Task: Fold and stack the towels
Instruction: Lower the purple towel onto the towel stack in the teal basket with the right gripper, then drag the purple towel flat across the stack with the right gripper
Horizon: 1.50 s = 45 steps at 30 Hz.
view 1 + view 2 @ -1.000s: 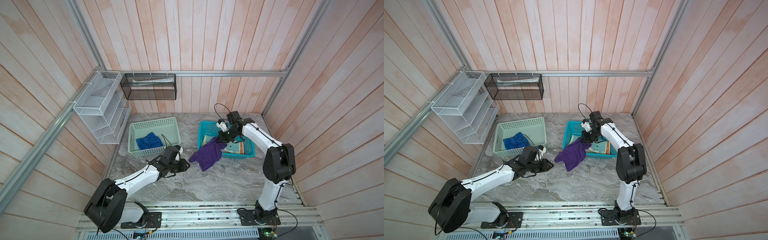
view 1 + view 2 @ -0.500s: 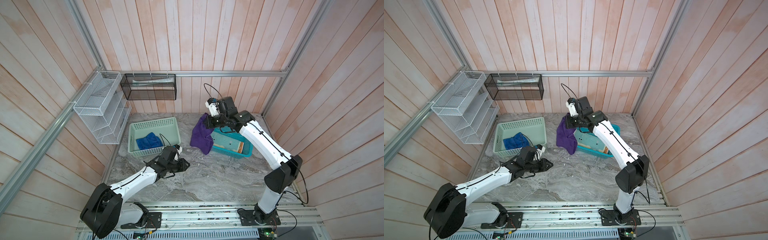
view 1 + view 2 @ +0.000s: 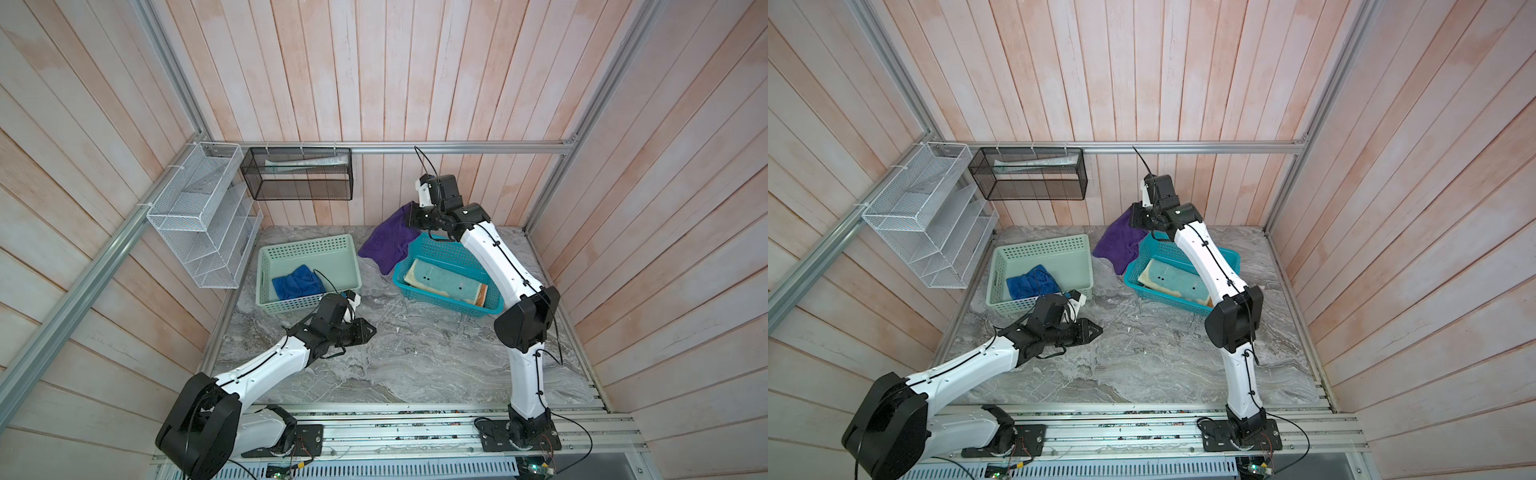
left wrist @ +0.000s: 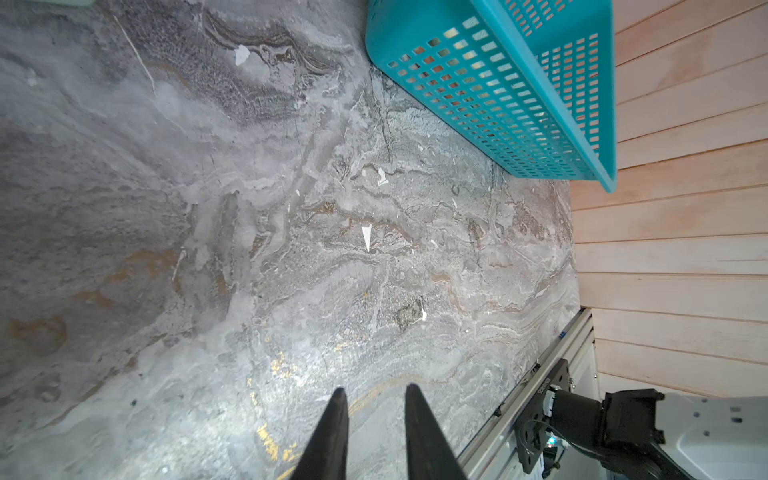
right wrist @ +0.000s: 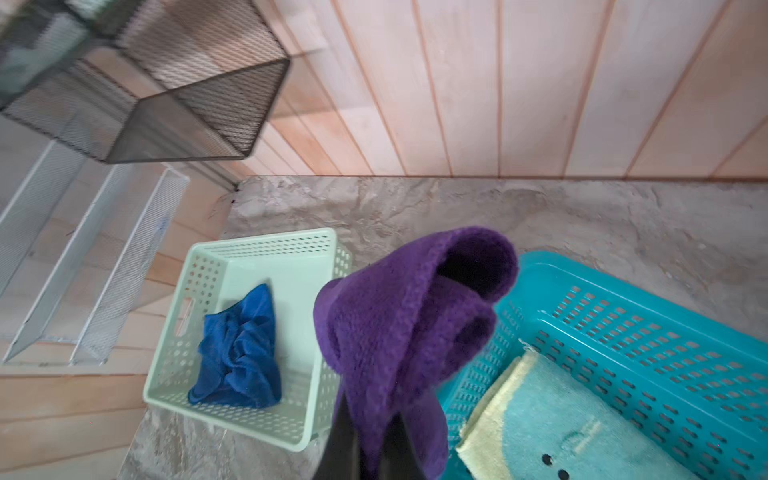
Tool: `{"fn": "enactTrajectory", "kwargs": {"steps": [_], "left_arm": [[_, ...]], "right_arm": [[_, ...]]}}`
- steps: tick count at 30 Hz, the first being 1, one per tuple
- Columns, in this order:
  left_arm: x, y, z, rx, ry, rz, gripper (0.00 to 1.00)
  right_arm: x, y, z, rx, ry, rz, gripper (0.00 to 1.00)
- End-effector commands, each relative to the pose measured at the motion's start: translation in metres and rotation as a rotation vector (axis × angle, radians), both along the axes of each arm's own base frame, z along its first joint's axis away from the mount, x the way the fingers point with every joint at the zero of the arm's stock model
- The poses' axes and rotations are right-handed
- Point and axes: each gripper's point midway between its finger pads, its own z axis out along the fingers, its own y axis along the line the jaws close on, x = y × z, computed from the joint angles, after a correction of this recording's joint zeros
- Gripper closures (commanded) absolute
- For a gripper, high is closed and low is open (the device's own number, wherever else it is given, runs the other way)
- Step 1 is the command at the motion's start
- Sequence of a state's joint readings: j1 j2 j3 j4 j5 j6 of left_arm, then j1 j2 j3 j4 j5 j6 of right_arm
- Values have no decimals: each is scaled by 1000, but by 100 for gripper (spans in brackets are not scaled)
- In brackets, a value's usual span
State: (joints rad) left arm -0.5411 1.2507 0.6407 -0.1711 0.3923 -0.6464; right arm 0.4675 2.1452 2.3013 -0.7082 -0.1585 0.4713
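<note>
The right claw clamps the plain purple terry towel, which hangs below it (likely to unfurl for folding); the left claw, slightly parted, holds nothing.

The left arm reaches from its near-left base low toward the middle, its forearm almost level. The left gripper points right, jaws a little apart with nothing between them. The right arm stands up from its near-right base, bends at the elbow and stretches far and leftward. The right gripper sits high, pointing left, clamped on a towel.
</note>
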Motion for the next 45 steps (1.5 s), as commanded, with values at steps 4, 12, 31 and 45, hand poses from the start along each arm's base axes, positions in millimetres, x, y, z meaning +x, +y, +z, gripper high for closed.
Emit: {"fn": "enactTrajectory", "kwargs": {"steps": [4, 12, 31, 45], "left_arm": [[-3, 2, -8, 5, 4, -25, 74], [0, -1, -11, 2, 15, -38, 74], [24, -11, 0, 34, -19, -68, 60], [133, -99, 41, -224, -43, -71, 55]], "right_arm": [[-7, -55, -19, 22, 77, -179, 100], [-47, -135, -89, 118, 171, -336, 100], [-75, -193, -192, -64, 357, -331, 100], [-89, -182, -192, -122, 357, -233, 100]]}}
